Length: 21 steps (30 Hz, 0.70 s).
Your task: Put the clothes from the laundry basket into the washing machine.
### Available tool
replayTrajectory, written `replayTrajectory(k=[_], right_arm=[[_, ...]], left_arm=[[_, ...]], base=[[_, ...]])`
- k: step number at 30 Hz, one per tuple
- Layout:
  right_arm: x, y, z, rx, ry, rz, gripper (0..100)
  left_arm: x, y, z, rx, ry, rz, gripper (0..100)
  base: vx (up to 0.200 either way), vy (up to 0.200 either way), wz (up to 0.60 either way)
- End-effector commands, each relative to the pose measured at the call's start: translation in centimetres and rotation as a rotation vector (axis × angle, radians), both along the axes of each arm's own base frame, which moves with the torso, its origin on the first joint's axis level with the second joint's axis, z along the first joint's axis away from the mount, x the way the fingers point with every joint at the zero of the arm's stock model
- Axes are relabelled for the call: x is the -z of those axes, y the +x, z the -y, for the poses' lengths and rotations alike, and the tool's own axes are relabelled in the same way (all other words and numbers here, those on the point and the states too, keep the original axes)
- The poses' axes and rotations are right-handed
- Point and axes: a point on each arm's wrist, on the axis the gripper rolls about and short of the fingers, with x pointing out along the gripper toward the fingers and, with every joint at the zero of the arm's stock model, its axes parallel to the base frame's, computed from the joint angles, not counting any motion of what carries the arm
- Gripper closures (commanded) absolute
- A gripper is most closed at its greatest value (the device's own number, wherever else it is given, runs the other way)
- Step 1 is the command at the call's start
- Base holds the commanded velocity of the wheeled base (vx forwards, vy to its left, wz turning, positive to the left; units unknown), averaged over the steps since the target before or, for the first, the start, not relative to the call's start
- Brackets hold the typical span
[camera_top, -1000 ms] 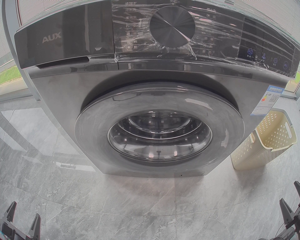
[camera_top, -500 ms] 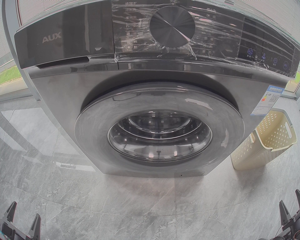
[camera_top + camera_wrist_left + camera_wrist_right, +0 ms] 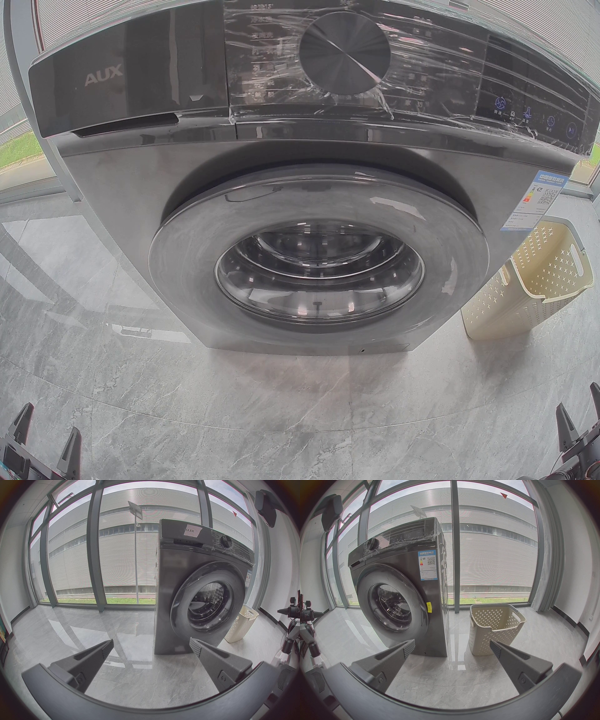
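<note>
Head view gives you the washing machine [image 3: 125, 169] dead ahead, its round door [image 3: 319, 275] shut. The laundry basket [image 3: 537, 281] stands upright on the floor [image 3: 281, 400], just beside the machine on your right. Left gripper [image 3: 151, 644] and right gripper [image 3: 451, 644] hang low in front of the machine, well apart from it, jaws spread wide, holding nothing.

Heads up: you can't see down into the laundry basket [image 3: 495, 627] ahead of your right gripper [image 3: 451, 643]; its own wall hides the bottom. From the head camera, the washing machine [image 3: 312, 187] covers part of the basket. The bottom edge chops off most of both grippers, left gripper [image 3: 49, 420] included. The drum behind the door glass [image 3: 319, 275] is visible despite reflections, and looks empty.
</note>
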Motion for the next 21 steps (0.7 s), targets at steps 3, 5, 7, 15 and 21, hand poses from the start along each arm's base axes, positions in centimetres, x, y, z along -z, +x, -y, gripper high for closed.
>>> replayTrajectory(k=[3,5,7,15,21], right_arm=[[0.54,0.04,-0.01,0.0,-0.008,-0.007,0],[0.52,0.04,-0.05,-0.018,-0.019,-0.006,0],[0.51,0.04,-0.13,-0.055,-0.047,-0.004,0],[0.54,0.04,-0.14,-0.06,-0.035,-0.007,0],[0.54,0.04,-0.14,-0.063,-0.036,-0.007,0]], left_arm=[[0.43,0.01,0.0,0.001,0.001,-0.001,0],[0.43,0.01,0.0,0.001,0.002,-0.001,0],[0.47,0.02,0.0,0.001,0.009,-0.003,0],[0.48,0.01,0.0,-0.002,0.016,-0.001,0],[0.48,0.01,0.0,-0.002,0.016,-0.001,0]], base=[[0.0,0.0,0.0],[0.0,0.0,0.0],[0.0,0.0,0.0],[0.0,0.0,0.0],[0.0,0.0,0.0]])
